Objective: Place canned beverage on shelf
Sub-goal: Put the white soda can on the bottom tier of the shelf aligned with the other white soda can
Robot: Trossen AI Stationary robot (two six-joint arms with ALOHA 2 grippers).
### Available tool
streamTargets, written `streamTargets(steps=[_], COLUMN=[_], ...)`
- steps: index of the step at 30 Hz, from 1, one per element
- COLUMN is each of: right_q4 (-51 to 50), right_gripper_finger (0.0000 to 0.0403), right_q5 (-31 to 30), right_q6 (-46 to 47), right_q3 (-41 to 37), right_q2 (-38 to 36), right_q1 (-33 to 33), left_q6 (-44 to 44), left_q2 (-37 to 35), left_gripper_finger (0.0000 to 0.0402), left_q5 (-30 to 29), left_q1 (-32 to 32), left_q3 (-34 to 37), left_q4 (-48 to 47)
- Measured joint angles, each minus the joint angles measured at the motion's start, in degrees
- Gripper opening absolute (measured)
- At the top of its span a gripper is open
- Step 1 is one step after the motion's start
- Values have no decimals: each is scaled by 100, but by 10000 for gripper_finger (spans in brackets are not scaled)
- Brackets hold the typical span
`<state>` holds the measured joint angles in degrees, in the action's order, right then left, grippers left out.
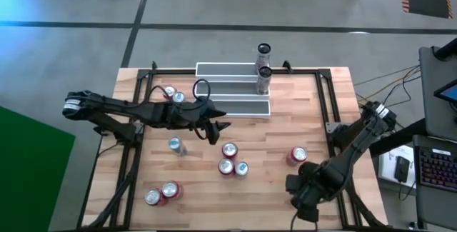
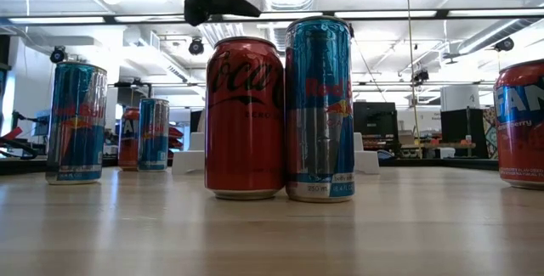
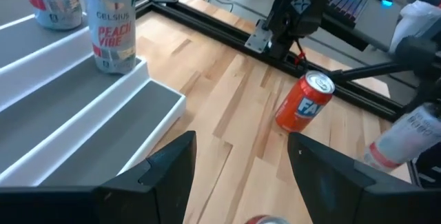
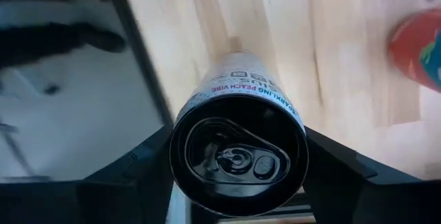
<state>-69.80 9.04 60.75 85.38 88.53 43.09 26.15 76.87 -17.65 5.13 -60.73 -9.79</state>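
A white Celsius peach can (image 4: 238, 155) sits clamped between the right gripper (image 4: 238, 182) fingers at the table's near right corner, well away from the shelf (image 1: 232, 107), where two cans (image 1: 263, 75) already stand at the right end. The left gripper (image 1: 216, 128), spread and empty, hovers just before the shelf. Judged risks: clipping the orange Fanta can (image 1: 297, 155) or those shelved cans

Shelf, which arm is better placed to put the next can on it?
Probably the right: its gripper holds a can. The left gripper hovers open and empty near the shelf.
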Motion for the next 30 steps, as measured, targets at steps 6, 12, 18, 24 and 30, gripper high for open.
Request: streamTargets(steps=[6, 12, 18, 24, 30], right_q4=[-862, -1531, -1914, -1999, -2022], right_gripper_finger=[239, 239, 239, 239, 239], right_q5=[-48, -315, -349, -694, -758], right_q6=[-367, -1256, -1966, -2527, -3126], right_q3=[781, 1397, 1619, 1745, 1758], right_q2=[-33, -28, -23, -17, 69], right_q1=[-706, -1680, -2929, -4041, -4847], left_q6=[-21, -147, -164, -151, -332], left_q2=[-230, -480, -697, -851, -864], left_gripper_finger=[215, 215, 215, 215, 215], left_q5=[-3, -50, -155, -440, -450], left_q1=[-33, -147, -181, -183, -230], left_q3=[0, 0, 0, 0, 4], left_q4=[-323, -450, -930, -1445, -1646])
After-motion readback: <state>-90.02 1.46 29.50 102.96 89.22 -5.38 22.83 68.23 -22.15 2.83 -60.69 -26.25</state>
